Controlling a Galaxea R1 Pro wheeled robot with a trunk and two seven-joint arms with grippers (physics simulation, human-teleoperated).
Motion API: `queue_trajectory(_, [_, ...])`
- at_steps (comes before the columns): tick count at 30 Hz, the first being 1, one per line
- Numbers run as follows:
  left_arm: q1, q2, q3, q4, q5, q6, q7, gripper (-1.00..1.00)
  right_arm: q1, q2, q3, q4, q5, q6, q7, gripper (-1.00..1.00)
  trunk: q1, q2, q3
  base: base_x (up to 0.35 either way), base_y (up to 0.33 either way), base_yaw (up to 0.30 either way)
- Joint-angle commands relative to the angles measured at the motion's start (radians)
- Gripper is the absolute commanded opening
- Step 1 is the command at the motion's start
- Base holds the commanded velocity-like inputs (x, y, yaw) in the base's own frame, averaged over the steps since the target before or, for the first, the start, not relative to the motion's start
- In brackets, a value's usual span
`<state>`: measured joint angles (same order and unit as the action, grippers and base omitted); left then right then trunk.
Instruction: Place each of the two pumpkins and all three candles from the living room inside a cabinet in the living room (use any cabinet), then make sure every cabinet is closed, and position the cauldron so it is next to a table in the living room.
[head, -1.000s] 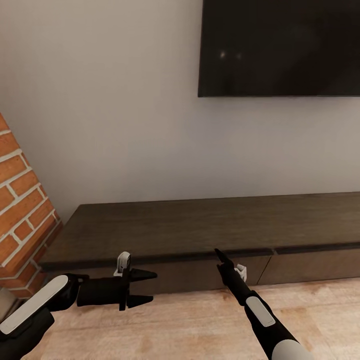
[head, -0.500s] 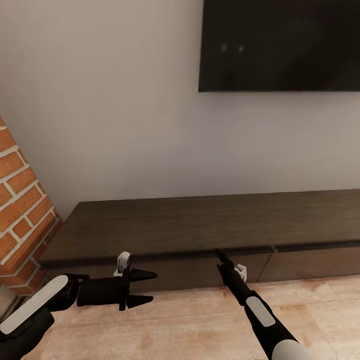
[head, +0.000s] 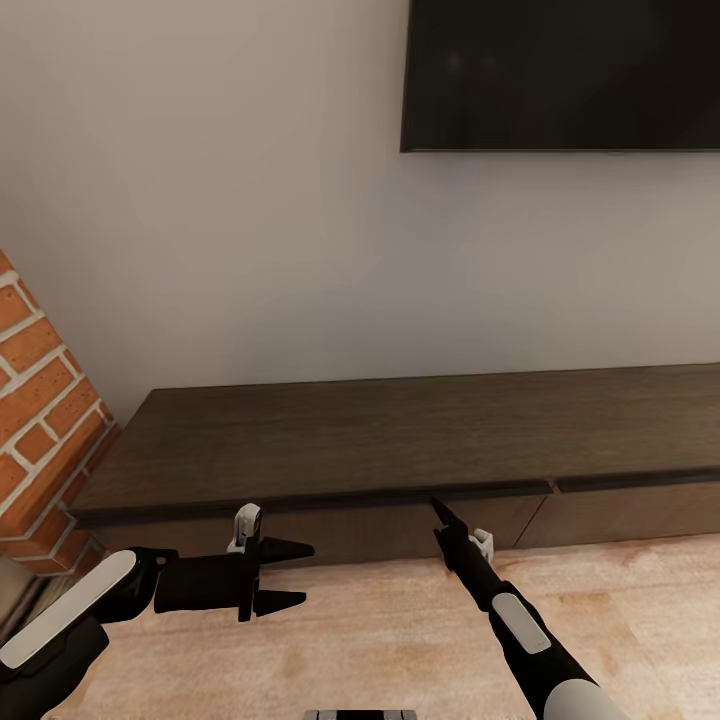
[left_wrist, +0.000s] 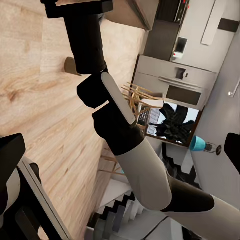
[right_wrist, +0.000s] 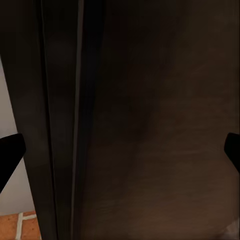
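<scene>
The cabinet (head: 400, 445) is a long low dark-brown unit against the white wall, and its flat drawer fronts (head: 380, 530) sit flush and shut. My right gripper (head: 437, 508) points at the left drawer front just under the top's lip. It is open: in the right wrist view its fingertips (right_wrist: 10, 152) stand far apart at the picture's edges, with the dark cabinet wood (right_wrist: 150, 125) close behind. My left gripper (head: 305, 573) hovers open and empty over the floor, left of the right arm and level with it. Pumpkins, candles and cauldron are out of view.
A black TV (head: 560, 70) hangs on the wall above the cabinet. A red brick wall (head: 40, 420) juts out at the cabinet's left end. Pale wood floor (head: 400, 640) lies in front. The left wrist view shows my right arm (left_wrist: 125, 135) and a distant kitchen (left_wrist: 175, 80).
The whole picture has shifted: TV and cabinet sit higher in it, so the camera has moved. Both grippers keep their pose and stay open. The right tip now lies lower on the cabinet front.
</scene>
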<state>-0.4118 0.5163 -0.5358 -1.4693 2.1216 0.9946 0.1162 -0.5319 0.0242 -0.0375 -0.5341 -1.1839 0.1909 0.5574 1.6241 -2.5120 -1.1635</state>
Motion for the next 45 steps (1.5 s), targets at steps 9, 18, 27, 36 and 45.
queue_trajectory(9, [-0.001, 0.001, -0.001, 0.000, 0.011, 0.001, 0.010, 1.00, 0.000, 0.001, -0.004, 0.000, -0.008, 0.006, 0.011, 1.00, 0.000, 0.000, -0.001, 0.000, 0.000, 0.000])
queue_trajectory(18, [-0.001, 0.001, -0.001, 0.000, 0.011, 0.001, 0.010, 1.00, 0.000, -0.007, -0.003, 0.050, -0.009, 0.014, 0.157, 1.00, 0.000, 0.000, -0.001, 0.000, 0.000, 0.000])
queue_trajectory(27, [-0.001, 0.001, -0.001, 0.000, 0.011, 0.001, 0.010, 1.00, 0.000, -0.011, -0.001, 0.123, -0.008, 0.015, 0.215, 1.00, 0.000, 0.000, -0.001, 0.000, 0.000, 0.000])
queue_trajectory(36, [-0.001, 0.001, -0.001, -0.001, 0.011, 0.000, 0.010, 1.00, 0.000, -0.012, 0.005, 0.123, -0.001, 0.015, 0.298, 1.00, 0.000, 0.000, -0.001, 0.000, 0.000, 0.000])
queue_trajectory(45, [-0.001, 0.001, -0.003, -0.001, 0.011, 0.000, 0.010, 1.00, 0.000, -0.013, 0.005, 0.124, 0.000, 0.015, 0.311, 1.00, 0.000, 0.000, -0.001, 0.000, 0.000, 0.000])
